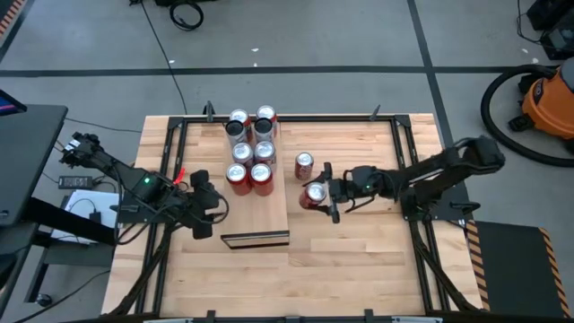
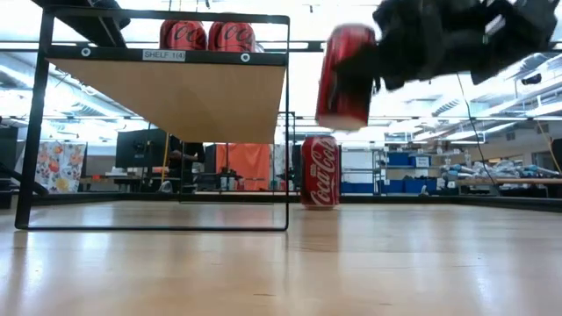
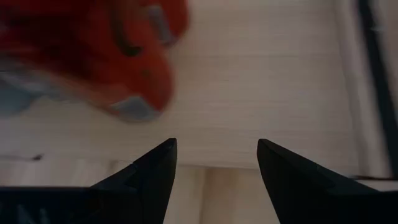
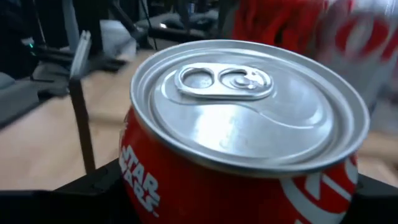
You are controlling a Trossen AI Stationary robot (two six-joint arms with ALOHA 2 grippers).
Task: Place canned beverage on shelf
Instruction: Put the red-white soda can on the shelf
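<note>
The pale wood shelf (image 1: 260,215) stands raised on a black frame (image 2: 287,132). Several red and silver cans (image 1: 251,148) stand on its far part. My right gripper (image 1: 325,194) is shut on a red can (image 1: 314,195) just right of the shelf, about level with its top in the low view (image 2: 345,77). Another red can (image 1: 305,164) stands upright on the tabletop (image 2: 320,171). My left gripper (image 1: 204,213) is open and empty at the shelf's left side; its wrist view (image 3: 214,158) shows the shelf's top and blurred red cans (image 3: 124,56). My right gripper pinches the red can's side wall (image 4: 143,180) between its two fingers, one finger (image 4: 93,186) on each side, below the top rim. The fingers come level from the table's right side. The can is lifted clear of the table, nearly upright, its top (image 4: 249,99) up.
The black frame's posts (image 1: 184,135) run along the slatted tabletop on both sides of the shelf. The shelf's near part (image 1: 256,211) is bare board. An orange vacuum (image 1: 547,103) stands on the floor beyond the table's far right corner.
</note>
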